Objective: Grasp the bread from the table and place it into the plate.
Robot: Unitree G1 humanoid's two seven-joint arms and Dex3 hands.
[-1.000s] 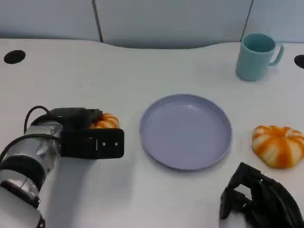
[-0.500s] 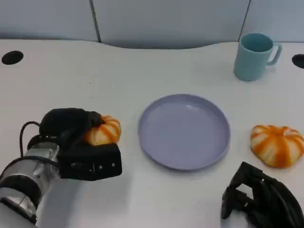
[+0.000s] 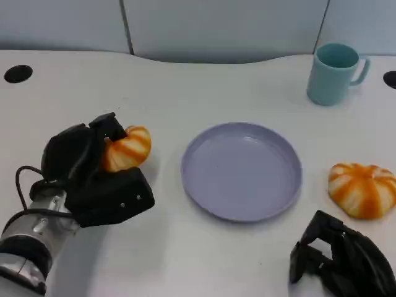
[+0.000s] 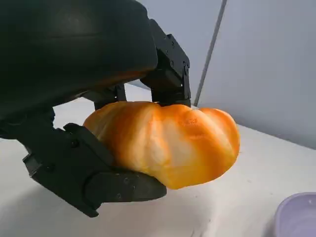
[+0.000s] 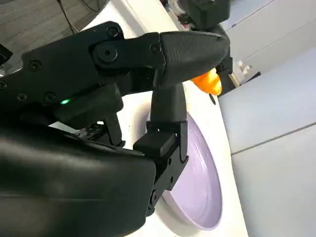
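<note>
The left hand [image 3: 93, 170] is gripping the orange bread [image 3: 125, 148], clamped between its fingers just left of the lilac plate [image 3: 241, 171]. The right hand [image 3: 337, 260] is resting at near right, fingers curled on nothing.

The head view looks down on the table [image 3: 185, 80]; each wrist view sits close behind its own hand, low over it; all share the plate [image 3: 241, 170] [image 4: 298, 217] [image 5: 197, 187]
</note>
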